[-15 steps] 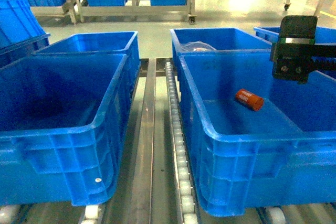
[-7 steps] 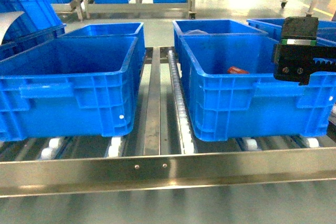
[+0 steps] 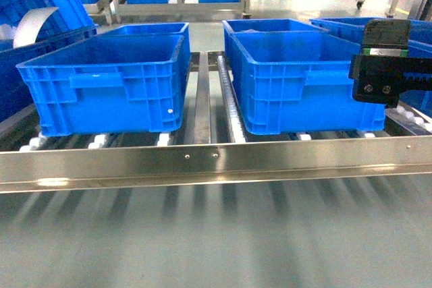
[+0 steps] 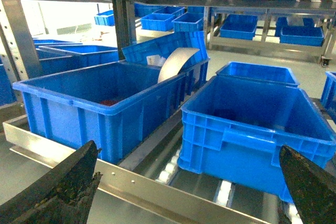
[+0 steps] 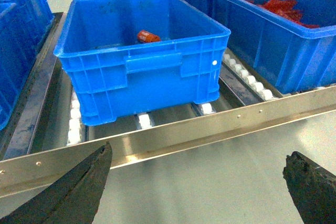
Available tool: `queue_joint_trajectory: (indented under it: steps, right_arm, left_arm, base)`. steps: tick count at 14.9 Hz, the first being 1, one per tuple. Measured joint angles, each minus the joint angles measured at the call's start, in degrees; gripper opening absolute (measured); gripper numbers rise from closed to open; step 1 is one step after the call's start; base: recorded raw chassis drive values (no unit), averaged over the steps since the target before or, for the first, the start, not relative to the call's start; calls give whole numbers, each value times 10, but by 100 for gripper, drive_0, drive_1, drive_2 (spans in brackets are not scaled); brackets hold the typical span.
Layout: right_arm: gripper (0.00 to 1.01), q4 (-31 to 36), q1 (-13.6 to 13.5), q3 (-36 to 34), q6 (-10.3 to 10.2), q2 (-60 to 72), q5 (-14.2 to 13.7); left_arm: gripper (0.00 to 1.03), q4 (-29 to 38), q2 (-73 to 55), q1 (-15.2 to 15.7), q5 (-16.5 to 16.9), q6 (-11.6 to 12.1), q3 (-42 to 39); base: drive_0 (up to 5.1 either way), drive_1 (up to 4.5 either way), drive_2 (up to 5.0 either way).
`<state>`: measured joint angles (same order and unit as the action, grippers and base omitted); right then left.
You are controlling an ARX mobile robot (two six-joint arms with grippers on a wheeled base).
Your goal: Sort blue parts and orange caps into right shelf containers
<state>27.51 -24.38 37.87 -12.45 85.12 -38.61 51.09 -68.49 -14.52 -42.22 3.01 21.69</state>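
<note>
From where I stand, the robot faces a steel roller shelf (image 3: 202, 160) carrying blue open-topped plastic crates with ribbed rims. The right-hand blue crate (image 5: 142, 61) sits at about twelve o'clock from the right wrist camera, and one small orange cylinder cap (image 5: 148, 36) lies on its side on the crate floor, toward the back wall. In the head view that same crate (image 3: 297, 82) sits at about one o'clock, its inside hidden by the front wall. A second blue crate (image 3: 111, 85) stands at eleven o'clock, apart from the first, with a roller track between them.

The right gripper (image 5: 202, 190) hangs in front of the shelf's steel front rail, its dark fingers spread wide with nothing between them. The left gripper (image 4: 189, 192) is likewise spread wide and empty, looking over the left-hand crates. In the left wrist view one neighbouring crate (image 4: 100, 103) shows something reddish at its bottom — too dim to name.

Both grippers are empty, so I judge the next job is fetching another part. The risks, as I see them: a gripper coming back low could catch the front rail or a crate rim — and a nudged crate would roll on those rollers. A cap let go too high could bounce or roll.
</note>
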Motion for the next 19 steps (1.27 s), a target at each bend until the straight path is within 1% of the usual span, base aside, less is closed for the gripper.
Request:
queue_joint_trajectory:
  steps: [10,11,12,13,14,15,16,17,18,19]
  right_arm:
    - [98,0,0,0,0,0,0]
    - [98,0,0,0,0,0,0]
    - [90,129,15,-33,26,7,70]
    - [78,230,41,-93,69,-6,147]
    - [65,284,64,-153,94,-38,193]
    - [26,290,113,-232,113,-139,253]
    - [2,254,154,-292,121,-231,293]
    - [2,251,166,-310,121,-259,304]
    - [2,273,170,-329,121,-258,313]
    - [2,243,181,-347,121,-278,322]
  left_arm:
    - [98,-2,0,1,0,0,0]
    - [97,-10,1,2,11,-2,0]
    - [86,-66,32,36,146,-13,-13]
    - [73,-73,70,58,249,-18,-47]
    - [61,-73,96,69,314,-25,-69]
    - [23,-91,162,89,364,-26,-120]
    - [2,-127,238,143,419,-28,-158]
    - [2,-144,264,149,414,-30,-168]
    - [2,-158,286,145,421,-30,-176]
    - [2,-173,308,144,422,-30,-183]
  base:
    - [-3,-417,410]
    - [-3,-417,410]
    - [-3,-417,410]
    - [-3,-417,410]
    - [-3,-417,410]
    - [-3,-417,410]
    - [-3,-417,410]
    - [-3,-417,410]
    - [-3,-417,410]
    - [-3,-417,410]
